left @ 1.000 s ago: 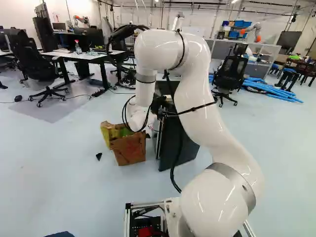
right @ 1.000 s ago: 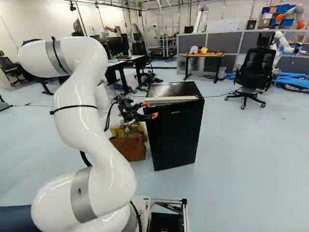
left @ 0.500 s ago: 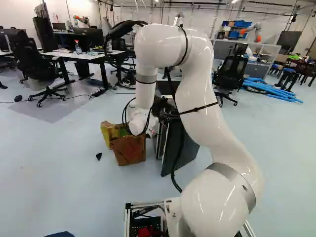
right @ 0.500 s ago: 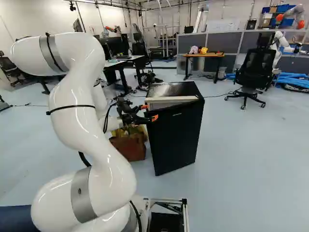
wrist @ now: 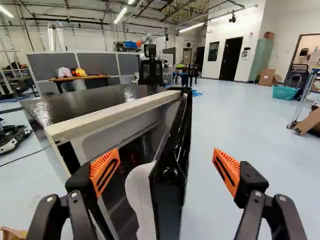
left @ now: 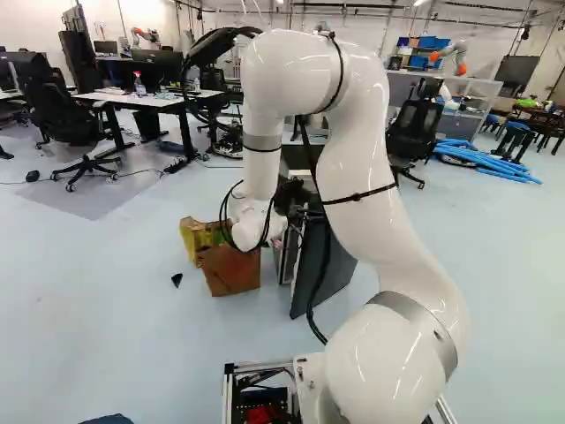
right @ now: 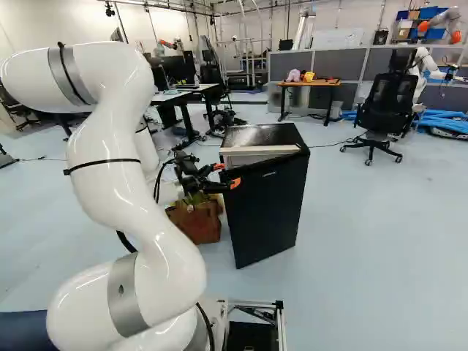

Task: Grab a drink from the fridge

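Fridge [right: 257, 134] door [right: 267, 208] now stands wider than a second ago: its foot has swung out toward the base in both base views, and the gap beside the pale frame [wrist: 112, 116] has grown. Base has not moved; arm [right: 135, 212] has drawn back with the door, gripper [wrist: 165, 153] travelling alongside it. Fingers well apart, straddling the door's free edge: one orange pad [wrist: 105, 171] on the opening side, the other [wrist: 227, 171] outside, past the black face. No clamp on anything; contact with the door's pale liner [wrist: 138, 192] cannot be confirmed. Motion reads as hooking the door open with the inner finger rather than gripping it. Drink: presumably inside the fridge; interior dark, dim shapes only, none sure enough to call a can or bottle. Task sits at the access stage, nothing grasped. Next move likely calls for more swing, pulled along the hinge arc, then clearing the edge and turning in toward the shelves. Risks: inner finger slipping off the liner, door drifting back across the way in. Brown box [left: 231, 269] stands close by the opening, unshifted; the arm may need to keep off it.
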Tool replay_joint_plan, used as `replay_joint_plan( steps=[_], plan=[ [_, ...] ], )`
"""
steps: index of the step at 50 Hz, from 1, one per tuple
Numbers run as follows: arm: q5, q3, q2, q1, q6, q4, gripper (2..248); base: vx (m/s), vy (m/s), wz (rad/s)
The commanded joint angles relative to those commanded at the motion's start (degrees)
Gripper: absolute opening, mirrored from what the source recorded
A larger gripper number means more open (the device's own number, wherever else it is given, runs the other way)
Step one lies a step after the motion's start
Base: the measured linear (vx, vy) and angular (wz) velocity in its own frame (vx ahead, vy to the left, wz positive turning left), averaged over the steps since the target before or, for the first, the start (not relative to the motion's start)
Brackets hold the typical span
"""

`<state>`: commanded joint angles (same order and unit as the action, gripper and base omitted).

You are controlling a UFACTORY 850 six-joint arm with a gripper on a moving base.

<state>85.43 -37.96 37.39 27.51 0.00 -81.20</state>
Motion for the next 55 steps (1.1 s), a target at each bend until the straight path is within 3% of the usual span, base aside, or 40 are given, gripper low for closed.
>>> replay_joint_plan(
  steps=[55],
  plan=[
    [1.7, 12.8, -4.9, 1.6, 0.0, -8.5, 247, 0.000, 0.000, 0.000]
  ],
)
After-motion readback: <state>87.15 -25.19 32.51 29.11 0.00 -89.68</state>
